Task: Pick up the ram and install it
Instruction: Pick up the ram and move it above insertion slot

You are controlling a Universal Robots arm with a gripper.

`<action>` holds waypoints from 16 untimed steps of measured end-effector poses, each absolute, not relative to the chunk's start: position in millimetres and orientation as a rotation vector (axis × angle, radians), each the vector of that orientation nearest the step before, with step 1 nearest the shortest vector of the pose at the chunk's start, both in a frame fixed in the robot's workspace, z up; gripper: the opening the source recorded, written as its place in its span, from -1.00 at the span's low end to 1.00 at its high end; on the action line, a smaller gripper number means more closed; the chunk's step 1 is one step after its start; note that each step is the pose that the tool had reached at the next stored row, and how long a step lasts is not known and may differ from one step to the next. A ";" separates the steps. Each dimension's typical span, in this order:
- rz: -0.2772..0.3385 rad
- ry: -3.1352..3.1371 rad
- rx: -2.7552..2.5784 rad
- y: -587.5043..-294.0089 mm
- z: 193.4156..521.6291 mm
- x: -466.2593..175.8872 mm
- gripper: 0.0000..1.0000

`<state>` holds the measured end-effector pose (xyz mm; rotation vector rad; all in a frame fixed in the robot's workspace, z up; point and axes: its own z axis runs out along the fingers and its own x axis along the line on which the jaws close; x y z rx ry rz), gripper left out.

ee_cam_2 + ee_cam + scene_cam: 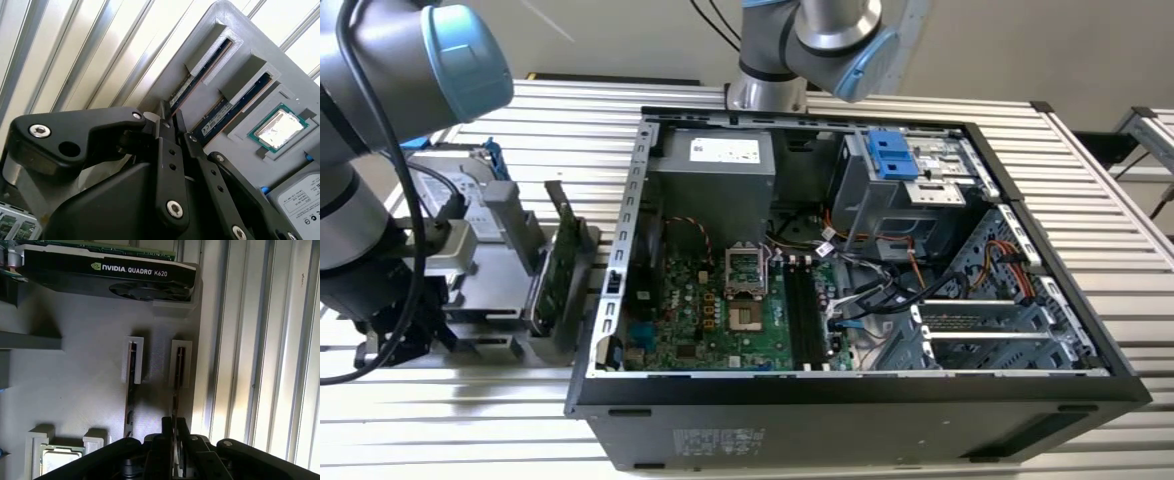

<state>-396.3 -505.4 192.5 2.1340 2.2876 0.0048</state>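
Gripper (pixel 175 422) first: it is closed down to about the thickness of the ram (pixel 175 400), one finger on each face of the stick's near end, so it looks to have hold of it. The second wrist view shows the gripper (pixel 171 115) pinching the same way.

The ram (pixel 186 89) stands on edge in the outermost slot of a grey holder (pixel 75 390), right by the holder's edge. It is not lifted out. A second stick (pixel 131 395) stands in the next slot, just beside it and parallel.

I judge the ram light, stiff and very thin. It should be easy to carry, but it is likely to crack or twist if levered sideways against the slot walls. The flat faces near the upper edge look like the sensible place to hold it, away from the contact edge down in the slot.

Further along the holder lie a processor (pixel 60 460) in its own pocket and a graphics card (pixel 110 272) at the far end.

The holder rests on a tabletop (pixel 520 110) of ribbed metal slats, bright in the light, near the edge at the exterior view's left. The arm (pixel 374 200) stands over it there. An open computer case (pixel 854 260) lies beside the holder towards the tabletop's middle, with dark memory slots (pixel 801 310) on its board.
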 end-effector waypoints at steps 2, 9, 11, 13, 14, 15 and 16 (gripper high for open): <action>0.005 2.288 2.134 -505.4 192.5 -396.3 -1.00; 0.005 2.288 2.134 -505.4 192.3 -396.3 -1.00; 0.005 2.288 2.134 -505.4 192.3 -396.3 -1.00; 0.005 2.288 2.134 -505.4 192.2 -396.3 -1.00; 0.005 2.288 2.134 -505.4 192.2 -396.3 -1.00; 0.005 2.288 2.134 -505.4 192.1 -396.3 -1.00; 0.005 2.288 2.134 -505.4 192.1 -396.3 -1.00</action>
